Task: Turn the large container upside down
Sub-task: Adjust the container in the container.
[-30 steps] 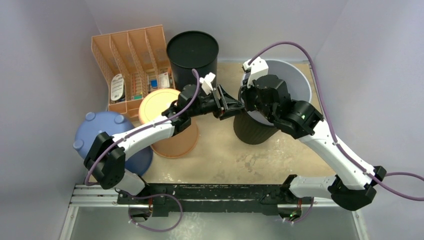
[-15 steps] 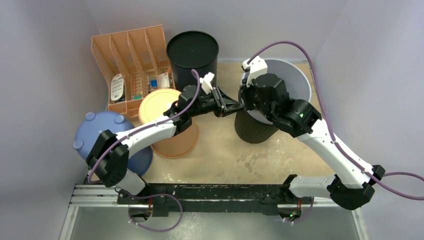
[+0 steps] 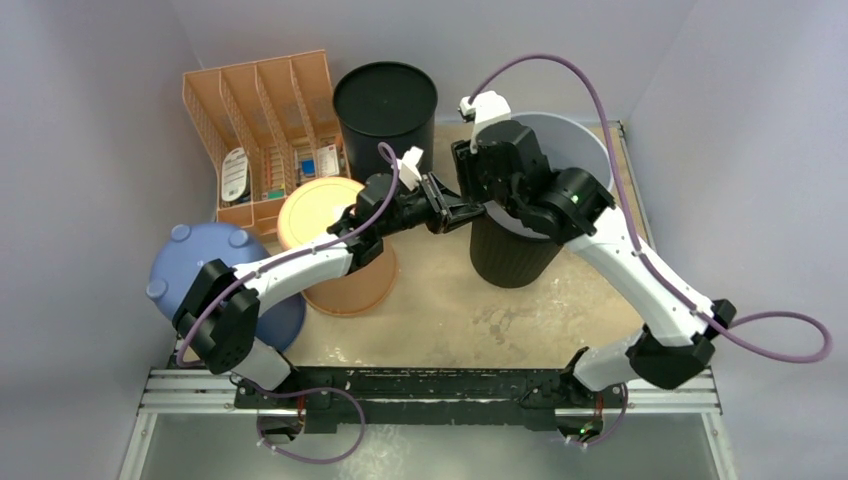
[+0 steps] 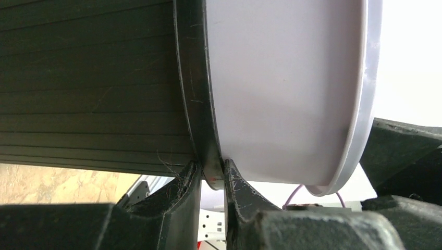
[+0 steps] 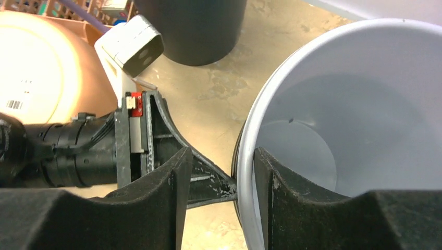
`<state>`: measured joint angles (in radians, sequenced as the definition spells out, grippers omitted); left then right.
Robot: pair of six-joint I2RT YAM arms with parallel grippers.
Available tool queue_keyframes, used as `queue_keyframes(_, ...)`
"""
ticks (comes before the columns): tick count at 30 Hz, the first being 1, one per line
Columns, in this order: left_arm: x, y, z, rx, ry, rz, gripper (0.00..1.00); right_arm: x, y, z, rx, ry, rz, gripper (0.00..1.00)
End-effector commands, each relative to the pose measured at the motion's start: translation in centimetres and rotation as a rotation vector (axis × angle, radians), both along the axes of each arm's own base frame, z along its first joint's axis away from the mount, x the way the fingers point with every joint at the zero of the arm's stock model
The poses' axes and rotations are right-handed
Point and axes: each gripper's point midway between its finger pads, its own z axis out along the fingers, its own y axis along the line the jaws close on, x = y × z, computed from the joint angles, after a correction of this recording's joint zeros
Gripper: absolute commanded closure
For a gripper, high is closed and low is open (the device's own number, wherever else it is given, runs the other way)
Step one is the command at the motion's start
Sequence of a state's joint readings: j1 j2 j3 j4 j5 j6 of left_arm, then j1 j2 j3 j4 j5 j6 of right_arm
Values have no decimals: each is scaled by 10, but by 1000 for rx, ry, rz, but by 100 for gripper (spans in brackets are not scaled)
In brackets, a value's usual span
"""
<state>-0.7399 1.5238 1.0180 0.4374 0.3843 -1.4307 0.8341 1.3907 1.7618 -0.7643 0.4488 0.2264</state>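
Large container (image 3: pixel 595 150), pale grey tub, stands upright, mouth up, at right-centre of the table (image 3: pixel 440 310), nested in a black ribbed bin (image 3: pixel 510 262); grey rim flares above the black one. Long axis vertical. Both arms meet at the tub's left rim. Left gripper (image 4: pixel 211 174) comes in level from the left, jaws nearly closed, pinching the bin's black lip, one finger on the ribbed side, the other against the grey wall. Right gripper (image 5: pixel 221 156) reaches down from above, jaws about half open, straddling the grey rim: one finger inside the tub, one outside, holding nothing. The right arm looks the nearer to the tub itself, rim running between its fingers, so a close there would probably catch it. Room: the side wall is near behind and right; a tall black cylinder (image 3: pixel 385 100) stands back-left, an orange bucket (image 3: pixel 330 225) left beside the left arm. Bare tabletop shows in front of the bin toward the bases, likely the best swing side for tipping.
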Motion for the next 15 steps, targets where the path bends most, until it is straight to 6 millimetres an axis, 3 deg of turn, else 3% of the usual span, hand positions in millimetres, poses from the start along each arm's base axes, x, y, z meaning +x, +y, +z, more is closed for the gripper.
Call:
queue_keyframes(1,4,1,8,-7,-35,26,100,4,-13,4,-34,19,-109,52)
queue_keyframes(4,4,3,6,9,-34,35,100,6,-19,-1,-82,36,-145,63)
queue_keyframes(8,5,6,6,19,-36,50,100,6,-23,-6,-121,58,-158,100)
queue_keyframes(12,7,9,-2,51,-23,70,100,1,-17,-1,-120,56,-95,100)
queue_keyframes(15,12,15,-18,115,24,102,100,-1,-15,18,-85,28,-72,100)
